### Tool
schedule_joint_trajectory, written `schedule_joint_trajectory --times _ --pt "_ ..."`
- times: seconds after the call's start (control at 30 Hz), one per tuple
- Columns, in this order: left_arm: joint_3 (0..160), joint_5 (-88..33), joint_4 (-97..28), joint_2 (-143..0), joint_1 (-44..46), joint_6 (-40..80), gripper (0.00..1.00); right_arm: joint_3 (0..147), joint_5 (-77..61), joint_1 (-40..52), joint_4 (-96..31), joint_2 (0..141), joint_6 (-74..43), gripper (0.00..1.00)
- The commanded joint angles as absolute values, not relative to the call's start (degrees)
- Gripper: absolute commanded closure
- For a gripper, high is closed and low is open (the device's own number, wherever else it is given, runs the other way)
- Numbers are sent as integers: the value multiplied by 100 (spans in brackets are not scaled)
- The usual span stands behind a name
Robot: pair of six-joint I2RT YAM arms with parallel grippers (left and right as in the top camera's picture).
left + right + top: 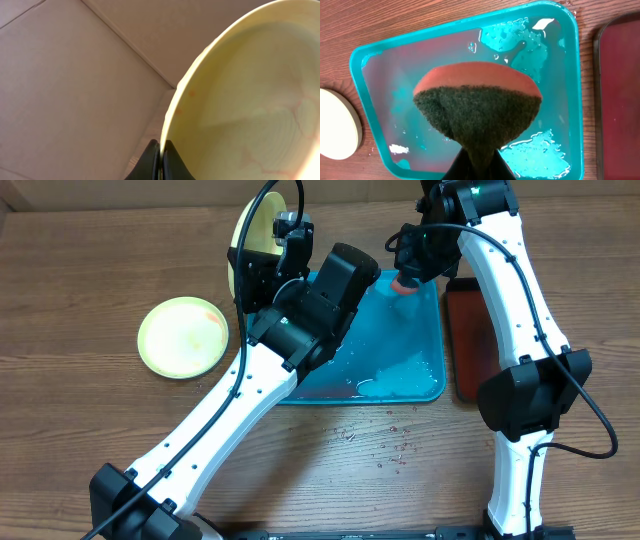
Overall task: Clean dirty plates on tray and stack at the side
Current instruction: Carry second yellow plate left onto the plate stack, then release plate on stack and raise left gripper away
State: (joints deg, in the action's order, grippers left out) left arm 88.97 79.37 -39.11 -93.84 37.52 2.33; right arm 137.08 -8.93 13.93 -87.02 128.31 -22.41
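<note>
Fingers of the left gripper [161, 159] are closed tight on the rim of a pale yellow held plate [250, 100]. They pinch it edge-on, so only a sliver of rim shows between the two black tips. From overhead this plate [252, 235] stands nearly upright beyond the far left corner of the tray [432, 330]. Its lower edge touches nothing. The right gripper [477, 162] is likewise clamped, squeezing a sponge [477, 100] so that it bulges into a fan. The sponge has an orange-red foam layer on the far side and a dark green scouring face toward the camera. It hangs over the far right part of the tray, and I cannot tell whether it touches the tray floor. Two plates can be counted from overhead: the held one and a second plate [182, 336], which lies flat on the table well left of the tray, lime-rimmed with an orange tinge on its far side. There is one turquoise tray in the middle of the table, holding puddles of water, and one dark-red tray [468, 330] just beside it on the right. There is one sponge. Water drops [390, 445] speckle the wood near the tray. Faint reddish veins mark the held plate's inner face. In the right wrist view a pale round edge [335, 125] is cut off at the left, and it is the plate lying on the table. The left arm covers much of the tray's left half.
</note>
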Motion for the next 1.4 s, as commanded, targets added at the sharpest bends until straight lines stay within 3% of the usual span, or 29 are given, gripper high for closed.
schedule_joint_trajectory --times 0.0,0.13,0.33,0.53,0.7,1.0,1.37 --pt "8954 7950 -3879 -9247 3785 167 96 13692 -860 1413 -8694 12617 -2202 96" --pt "8952 7218 -4066 -9247 3778 169 96 13692 -860 1413 -8694 12617 -2202 96" --pt "8952 4692 -5216 -9244 3105 1144 96 13692 -858 1413 -8739 12617 -2200 96" --pt "8945 1258 -5612 -9251 1125 1330 96 13692 -860 1413 -8759 12617 -2200 96" --pt "8709 -370 -5583 -9301 -475 1227 96 13692 -860 1413 -8759 12617 -2202 96" --pt "7677 -1601 -4711 -10084 -2443 1153 96 13692 -860 1413 -8753 12617 -2202 96" --pt "7561 -1612 -3868 -11190 -2773 1247 96 13692 -862 1413 -8761 12617 -2202 96"
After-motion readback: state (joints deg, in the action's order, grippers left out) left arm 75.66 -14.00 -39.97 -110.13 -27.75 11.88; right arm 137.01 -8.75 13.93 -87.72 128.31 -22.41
